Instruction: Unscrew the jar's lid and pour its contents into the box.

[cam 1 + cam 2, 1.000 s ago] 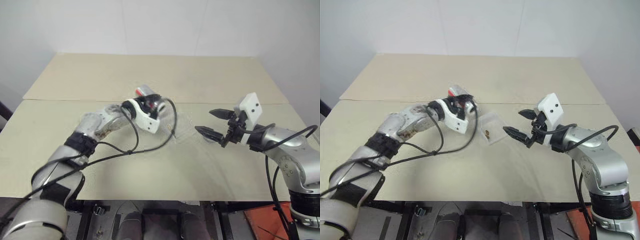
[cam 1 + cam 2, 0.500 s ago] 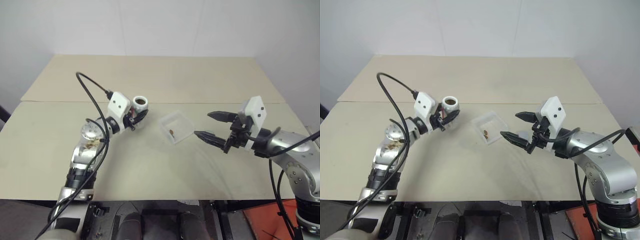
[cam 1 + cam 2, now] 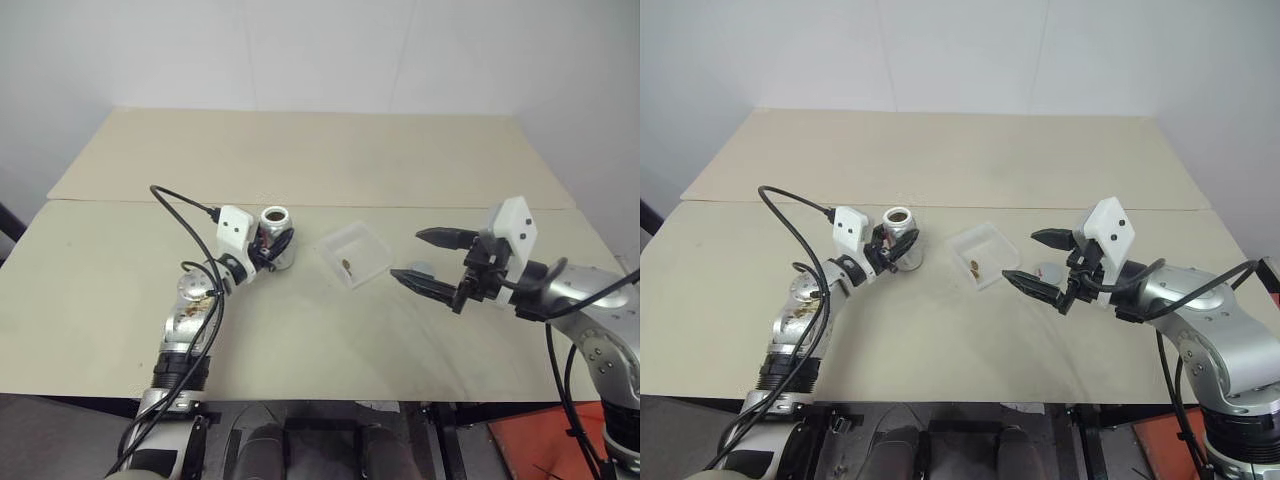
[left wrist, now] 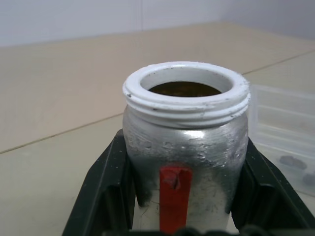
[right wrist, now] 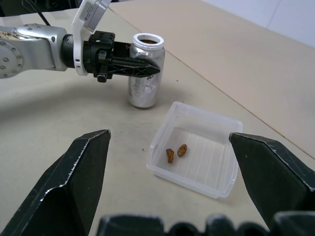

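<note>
A: The jar [image 4: 184, 147] stands upright on the table [image 3: 300, 150], lid off, pinched at its sides between the two black fingers [image 4: 101, 189] of the left gripper [image 3: 274, 247]. Its white threaded mouth is open.

B: Any writing on it?

A: None that can be read. The left wrist view shows a silvery-looking wall with a red vertical stripe facing the camera.

B: And the right gripper [image 3: 1038, 260]?

A: Spread wide, holding nothing, raised over the table towards its right edge and pointing at the box [image 5: 196, 150]. A small grey round thing, which looks like the lid [image 3: 1049, 270], lies on the table beneath its fingers.

B: Where does the box sit?

A: Near the middle of the table, on the near side of the seam that runs from the left edge to the right edge, between the jar and the right gripper. The jar is just to its left, apart from it. Two small brown bits, the contents [image 5: 175, 153], lie on the box's floor, side by side.

B: Markings on the box?

A: None legible; it is clear plastic with rounded corners.
</note>
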`<state>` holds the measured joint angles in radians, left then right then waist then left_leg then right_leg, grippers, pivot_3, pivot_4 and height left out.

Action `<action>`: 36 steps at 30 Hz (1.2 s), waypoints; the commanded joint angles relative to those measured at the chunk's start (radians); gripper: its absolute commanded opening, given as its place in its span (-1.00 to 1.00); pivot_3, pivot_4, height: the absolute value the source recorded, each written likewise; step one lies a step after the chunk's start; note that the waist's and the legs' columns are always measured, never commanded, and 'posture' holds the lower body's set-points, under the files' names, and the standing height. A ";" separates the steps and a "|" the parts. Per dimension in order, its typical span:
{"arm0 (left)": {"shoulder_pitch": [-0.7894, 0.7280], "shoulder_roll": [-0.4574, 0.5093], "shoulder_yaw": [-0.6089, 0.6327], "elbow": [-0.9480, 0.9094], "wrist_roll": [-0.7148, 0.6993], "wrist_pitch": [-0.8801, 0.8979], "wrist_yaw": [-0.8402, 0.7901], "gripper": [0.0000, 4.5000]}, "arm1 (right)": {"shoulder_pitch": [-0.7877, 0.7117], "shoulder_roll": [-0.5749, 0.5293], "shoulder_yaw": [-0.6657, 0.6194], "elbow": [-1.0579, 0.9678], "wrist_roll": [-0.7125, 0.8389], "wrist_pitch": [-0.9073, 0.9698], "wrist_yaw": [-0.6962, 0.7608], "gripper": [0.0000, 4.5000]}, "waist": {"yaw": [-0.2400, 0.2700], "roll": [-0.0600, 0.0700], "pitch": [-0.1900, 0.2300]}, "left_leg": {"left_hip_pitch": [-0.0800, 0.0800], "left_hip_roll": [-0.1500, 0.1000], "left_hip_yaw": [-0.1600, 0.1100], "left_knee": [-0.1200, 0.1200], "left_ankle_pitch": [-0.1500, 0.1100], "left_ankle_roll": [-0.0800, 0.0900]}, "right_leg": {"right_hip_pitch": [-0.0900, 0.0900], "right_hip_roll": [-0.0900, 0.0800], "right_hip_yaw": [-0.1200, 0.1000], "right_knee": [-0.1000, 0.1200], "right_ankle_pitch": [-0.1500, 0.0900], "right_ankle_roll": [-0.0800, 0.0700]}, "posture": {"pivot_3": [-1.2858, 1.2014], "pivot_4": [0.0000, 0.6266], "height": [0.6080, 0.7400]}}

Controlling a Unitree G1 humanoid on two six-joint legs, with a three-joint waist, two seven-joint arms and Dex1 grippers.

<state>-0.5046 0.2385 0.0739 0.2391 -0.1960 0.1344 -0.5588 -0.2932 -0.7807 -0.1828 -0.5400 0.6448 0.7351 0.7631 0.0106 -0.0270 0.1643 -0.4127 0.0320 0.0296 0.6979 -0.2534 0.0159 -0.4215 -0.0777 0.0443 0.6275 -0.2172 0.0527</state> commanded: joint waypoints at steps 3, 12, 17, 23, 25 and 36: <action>-0.023 0.000 -0.016 0.061 0.020 -0.116 -0.006 -0.10 | -0.002 -0.018 -0.028 -0.033 0.020 -0.020 0.011 0.99 | 0.000 0.000 0.000 | 0.000 0.000 0.000 0.000 0.000 0.000 | 0.000 0.000 0.000 0.000 0.000 0.000 | 0.03 -0.52 1.00; 0.040 0.033 -0.054 0.036 0.045 -0.111 -0.018 0.59 | 0.004 -0.019 -0.030 -0.034 0.020 -0.023 0.018 1.00 | -0.001 0.000 0.000 | 0.001 0.000 0.000 0.000 0.000 0.000 | 0.000 0.000 0.000 0.000 0.000 0.000 | 0.03 -0.52 1.00; 0.074 0.048 -0.050 -0.023 0.031 -0.081 -0.014 0.97 | 0.004 -0.015 -0.030 -0.037 0.020 -0.026 0.020 1.00 | -0.001 0.000 0.000 | 0.001 0.000 0.000 0.000 0.000 0.000 | 0.000 0.000 0.000 0.000 0.000 0.000 | 0.03 -0.52 1.00; 0.163 0.120 -0.043 -0.171 0.003 0.041 -0.049 0.97 | 0.012 -0.017 -0.029 -0.043 0.015 -0.027 0.018 1.00 | -0.003 0.000 0.000 | 0.001 0.000 0.000 -0.001 0.000 0.000 | 0.000 0.000 0.000 0.000 0.000 0.000 | 0.03 -0.52 1.00; 0.205 0.159 -0.038 -0.237 -0.015 0.081 -0.080 0.97 | 0.016 -0.019 -0.031 -0.041 0.013 -0.029 0.019 1.00 | -0.005 0.000 0.000 | 0.001 0.000 0.000 -0.001 0.000 0.000 | 0.000 0.000 0.000 0.000 0.000 0.000 | 0.03 -0.52 1.00; 0.383 0.529 0.183 -0.654 -0.370 0.310 -0.424 0.97 | 0.056 -0.042 -0.055 -0.031 0.009 -0.055 0.050 1.00 | -0.012 0.000 0.000 | 0.002 0.002 0.001 -0.002 0.000 0.000 | 0.000 0.000 0.001 0.000 -0.001 -0.001 | 0.03 -0.52 1.00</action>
<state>-0.1180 0.7372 0.1967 -0.3606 -0.5046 0.4438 -0.9205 -0.2418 -0.8072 -0.1990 -0.5503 0.6499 0.7189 0.8010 -0.0010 -0.0267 0.1642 -0.4099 0.0336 0.0306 0.6954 -0.2535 0.0157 -0.4215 -0.0775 0.0450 0.6273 -0.2180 0.0517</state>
